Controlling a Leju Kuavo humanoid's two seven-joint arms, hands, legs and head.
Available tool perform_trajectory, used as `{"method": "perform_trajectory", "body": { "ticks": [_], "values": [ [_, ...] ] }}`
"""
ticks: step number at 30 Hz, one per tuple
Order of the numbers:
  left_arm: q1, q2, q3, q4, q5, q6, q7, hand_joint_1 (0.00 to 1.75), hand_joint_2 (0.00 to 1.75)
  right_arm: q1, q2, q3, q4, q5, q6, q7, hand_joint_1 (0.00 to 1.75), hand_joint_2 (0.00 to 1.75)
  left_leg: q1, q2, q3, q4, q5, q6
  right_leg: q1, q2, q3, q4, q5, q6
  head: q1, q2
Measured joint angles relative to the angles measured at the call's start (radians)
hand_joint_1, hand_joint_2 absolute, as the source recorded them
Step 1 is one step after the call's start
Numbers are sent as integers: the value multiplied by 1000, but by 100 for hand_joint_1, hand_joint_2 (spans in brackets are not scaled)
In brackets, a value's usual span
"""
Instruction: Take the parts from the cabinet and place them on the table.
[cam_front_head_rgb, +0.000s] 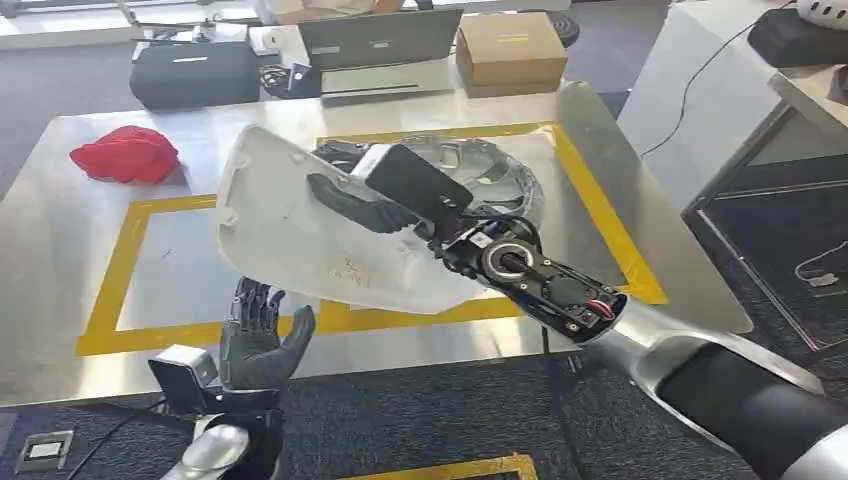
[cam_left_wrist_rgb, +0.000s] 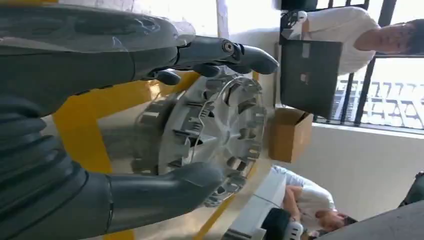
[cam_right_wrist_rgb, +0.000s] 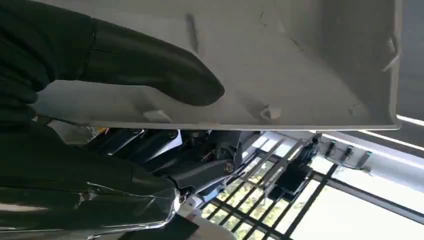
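From the head view the right hand (cam_front_head_rgb: 385, 205) grips a white panel (cam_front_head_rgb: 300, 235) held above the table (cam_front_head_rgb: 60, 230), thumb on its upper face; the right wrist view adds the fingers (cam_right_wrist_rgb: 200, 172) curled beneath its edge. The panel's long axis runs from upper left to lower right, tilted. The left hand (cam_front_head_rgb: 255, 335) is spread and holds nothing; its wrist view reveals a round ribbed part (cam_left_wrist_rgb: 210, 130) lying on the table.

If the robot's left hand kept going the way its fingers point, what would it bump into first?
Probably the white panel held by the right hand. The left hand points up toward the panel's lower edge; the round ribbed part lies beyond. Depth is unclear.
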Motion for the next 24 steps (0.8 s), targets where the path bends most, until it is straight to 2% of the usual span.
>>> {"method": "perform_trajectory", "body": {
  "ticks": [10,24],
  "values": [
    [-19,-20,-21,59,10,-31,-18,0,175,-80,84,50,164,-9,19,-64,175,175,0,0,0,0,0,0,0,0,0,-1,0,0,0,0],
    [-59,-89,-61,201,27,-118,-74,0,175,-195,266,119,509,29,58,-155,175,175,1,0,0,0,0,0,0,0,0,-1,0,0,-1,0]
  ]
}}
